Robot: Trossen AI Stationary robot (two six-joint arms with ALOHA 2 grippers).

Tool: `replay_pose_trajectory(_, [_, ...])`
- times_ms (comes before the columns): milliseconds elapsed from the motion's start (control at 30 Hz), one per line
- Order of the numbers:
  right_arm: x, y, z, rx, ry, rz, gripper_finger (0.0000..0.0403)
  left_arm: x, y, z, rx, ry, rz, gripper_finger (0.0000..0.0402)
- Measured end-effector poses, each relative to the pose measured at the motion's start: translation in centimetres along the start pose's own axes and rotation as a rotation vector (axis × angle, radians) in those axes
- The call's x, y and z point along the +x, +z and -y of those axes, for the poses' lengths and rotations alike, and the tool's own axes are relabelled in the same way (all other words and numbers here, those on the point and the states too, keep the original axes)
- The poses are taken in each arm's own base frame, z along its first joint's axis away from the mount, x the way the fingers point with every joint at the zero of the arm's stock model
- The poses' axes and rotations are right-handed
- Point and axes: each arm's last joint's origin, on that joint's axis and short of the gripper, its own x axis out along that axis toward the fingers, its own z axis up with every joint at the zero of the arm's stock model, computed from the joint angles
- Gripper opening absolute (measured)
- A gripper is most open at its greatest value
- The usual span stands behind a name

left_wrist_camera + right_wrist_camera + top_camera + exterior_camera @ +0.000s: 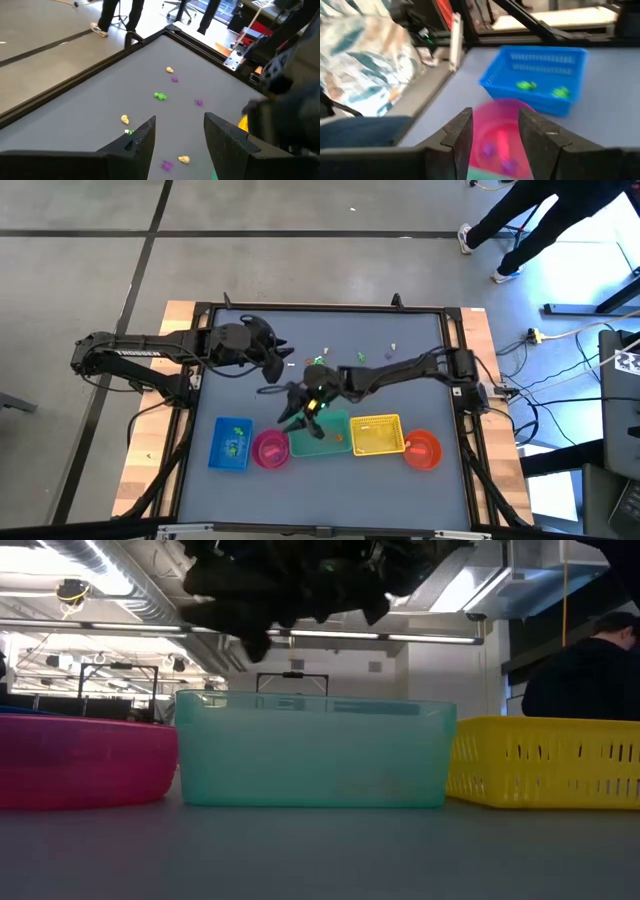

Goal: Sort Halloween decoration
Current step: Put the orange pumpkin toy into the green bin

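Right pincer, jaws apart and empty, hangs above the pink bowl. Loose trinkets lie on the surface's far side, nearer the left pincer, also apart.

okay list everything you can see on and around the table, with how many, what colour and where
blue basket: one, blue, leftmost in the container row, green trinkets inside
pink bowl: one, pink, beside the blue basket, purple trinkets inside
teal bin: one, teal, middle of row
yellow basket: one, yellow, right of teal bin
orange bowl: one, orange, rightmost
loose trinkets: several; green, purple, pale; table's far half
person: one, dark clothes, floor beyond table
left gripper: open, over loose trinkets
right gripper: open, above pink bowl
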Motion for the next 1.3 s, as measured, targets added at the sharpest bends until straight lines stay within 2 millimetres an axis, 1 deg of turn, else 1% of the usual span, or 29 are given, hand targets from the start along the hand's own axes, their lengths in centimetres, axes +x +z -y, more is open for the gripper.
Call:
replay_pose_trajectory(100, [-2.4, 0.5, 0.3, -0.027, -0.055, -0.049, 0.0156, 0.0, 0.0, -0.3, -0.011, 0.04, 0.011, 0.0153])
replay_pose_trajectory(200, [-4.7, 0.4, 0.4, -0.052, -0.105, -0.104, 0.0156, 0.3, 0.1, -1.0, -0.049, 0.085, 0.002, 0.0153])
replay_pose_trajectory(300, [-6.9, -0.4, 0.3, -0.049, -0.151, -0.159, 0.0156, 0.5, 0.4, -2.0, -0.069, 0.135, -0.004, 0.0153])
replay_pose_trajectory(367, [-8.5, -1.3, 0.1, -0.026, -0.178, -0.187, 0.0156, 0.8, 0.5, -2.8, -0.077, 0.174, -0.013, 0.0153])
replay_pose_trajectory(567, [-13.0, -3.8, -0.7, 0.007, -0.32, -0.2, 0.0156, 1.9, 0.9, -5.3, -0.114, 0.281, -0.039, 0.0153])
replay_pose_trajectory(633, [-14.3, -4.4, -1.1, 0.009, -0.386, -0.203, 0.0156, 2.3, 1.0, -6.1, -0.124, 0.318, -0.052, 0.0153])
replay_pose_trajectory(767, [-16.4, -5.2, -2.0, 0.005, -0.491, -0.205, 0.0156, 3.1, 0.5, -8.0, -0.14, 0.401, -0.145, 0.0153])
replay_pose_trajectory(933, [-17.5, -5.3, -2.9, -0.009, -0.538, -0.19, 0.0156, 4.1, -0.5, -10.4, -0.172, 0.488, -0.299, 0.0153])
replay_pose_trajectory(1100, [-17.5, -5.3, -2.9, -0.01, -0.537, -0.188, 0.0156, 5.4, -1.5, -12.5, -0.222, 0.537, -0.449, 0.0153])
replay_pose_trajectory(1300, [-17.5, -5.3, -2.9, -0.009, -0.535, -0.19, 0.0156, 6.8, -2.7, -14.0, -0.236, 0.599, -0.568, 0.0153])
